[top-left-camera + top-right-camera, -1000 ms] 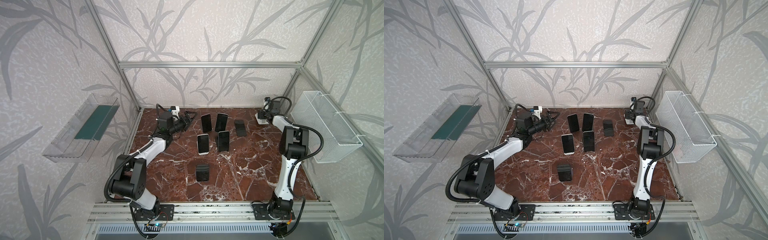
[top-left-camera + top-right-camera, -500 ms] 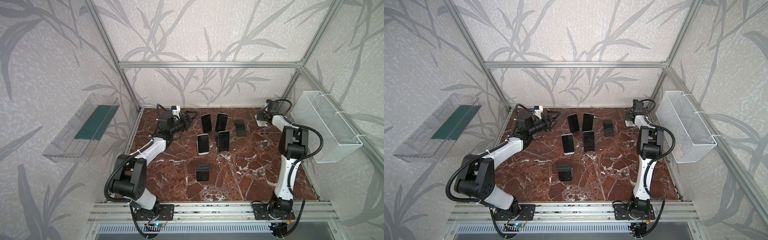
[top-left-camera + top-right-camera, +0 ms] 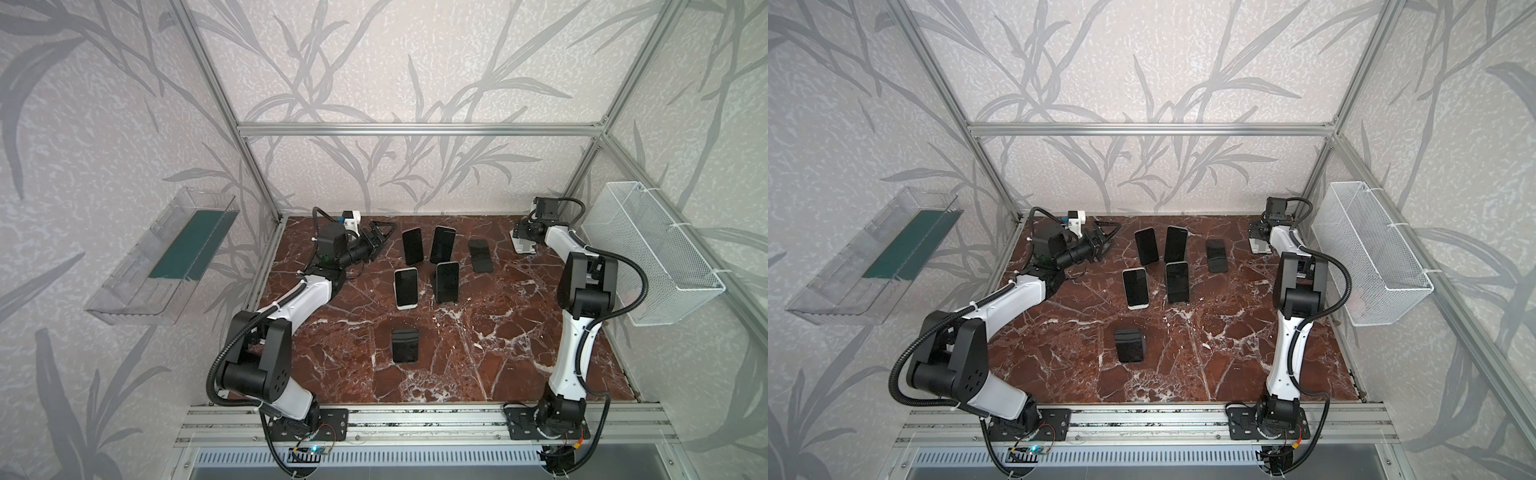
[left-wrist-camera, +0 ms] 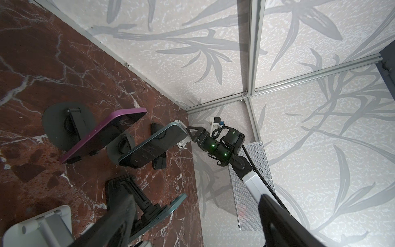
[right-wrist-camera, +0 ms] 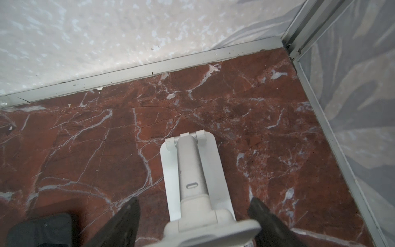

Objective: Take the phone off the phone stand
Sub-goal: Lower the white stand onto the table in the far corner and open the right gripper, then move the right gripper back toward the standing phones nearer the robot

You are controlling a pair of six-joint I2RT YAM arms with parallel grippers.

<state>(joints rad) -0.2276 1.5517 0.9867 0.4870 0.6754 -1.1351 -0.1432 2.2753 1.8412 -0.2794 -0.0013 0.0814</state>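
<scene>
A white phone stand stands empty in the back right corner, also visible in both top views. My right gripper hangs over it, open, with one finger on each side of the stand's head and nothing held. An empty black phone stand is on the marble just left of that stand. Several phones lean on stands mid-table, such as a white-framed phone. My left gripper is open and empty at the back left, pointing toward the phones.
A black stand sits alone nearer the front. A white wire basket hangs on the right wall and a clear tray on the left wall. The back wall rail runs close behind the white stand.
My right wrist has turned slightly above the white stand. The left arm and the phones have not moved.
</scene>
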